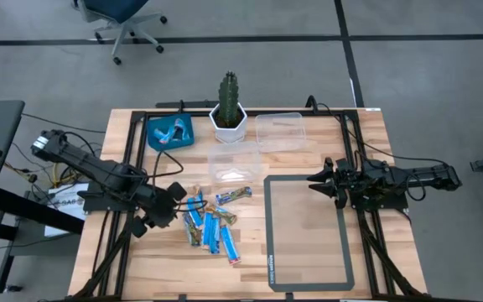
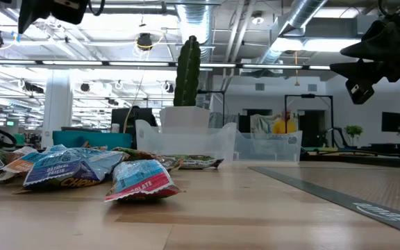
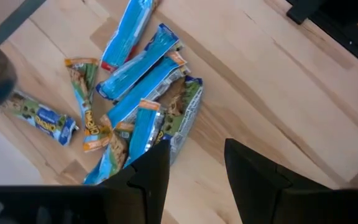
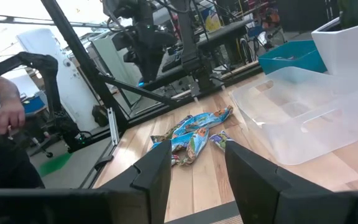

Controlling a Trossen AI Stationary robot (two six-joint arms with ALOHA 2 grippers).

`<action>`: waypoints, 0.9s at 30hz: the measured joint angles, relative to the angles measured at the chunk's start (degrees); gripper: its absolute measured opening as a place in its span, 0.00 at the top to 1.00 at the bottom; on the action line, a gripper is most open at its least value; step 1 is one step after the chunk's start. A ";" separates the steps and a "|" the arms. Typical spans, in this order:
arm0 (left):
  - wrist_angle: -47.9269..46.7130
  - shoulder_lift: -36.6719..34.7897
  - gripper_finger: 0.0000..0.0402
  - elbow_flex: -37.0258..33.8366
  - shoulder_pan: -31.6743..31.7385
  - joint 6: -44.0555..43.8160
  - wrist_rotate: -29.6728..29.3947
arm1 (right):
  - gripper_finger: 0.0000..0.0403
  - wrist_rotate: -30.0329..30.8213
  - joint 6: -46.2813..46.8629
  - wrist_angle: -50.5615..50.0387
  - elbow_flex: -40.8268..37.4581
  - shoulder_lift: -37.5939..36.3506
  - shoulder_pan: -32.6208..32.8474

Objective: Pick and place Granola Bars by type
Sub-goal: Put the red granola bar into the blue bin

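Observation:
The Granola Bars (image 1: pixel 210 222) lie in a loose pile on the wooden table, left of centre: several light blue, some brown-gold, and one dark blue printed bar (image 3: pixel 40 116) a little apart. My left gripper (image 1: pixel 175 200) hangs open above the pile's left edge, slanting down, and touches nothing. In the left wrist view the pile (image 3: pixel 140 87) lies just beyond the fingers of that gripper (image 3: pixel 195 168). My right gripper (image 1: pixel 314 180) waits open and level at the table's right side; its own view shows that gripper (image 4: pixel 195 163) open, with the bars (image 4: pixel 191 134) farther off.
A blue square tray (image 1: pixel 170 132) with a few bars stands at the far left, beside a cactus in a white pot (image 1: pixel 227 113). Two clear containers (image 1: pixel 279 131) (image 1: pixel 233 163) stand behind the pile. A grey-framed mat (image 1: pixel 309 231) covers the right half. A person's hand (image 4: pixel 6 113) shows beyond the table.

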 joint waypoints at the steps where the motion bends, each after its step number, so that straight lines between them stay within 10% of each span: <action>1: 0.35 0.26 0.63 0.01 -0.19 0.58 -0.04 | 0.64 0.00 0.02 0.00 0.02 0.00 0.00; 27: 17.27 36.00 0.66 16.81 0.71 17.04 -8.86 | 0.64 0.00 0.00 0.02 0.00 0.00 0.02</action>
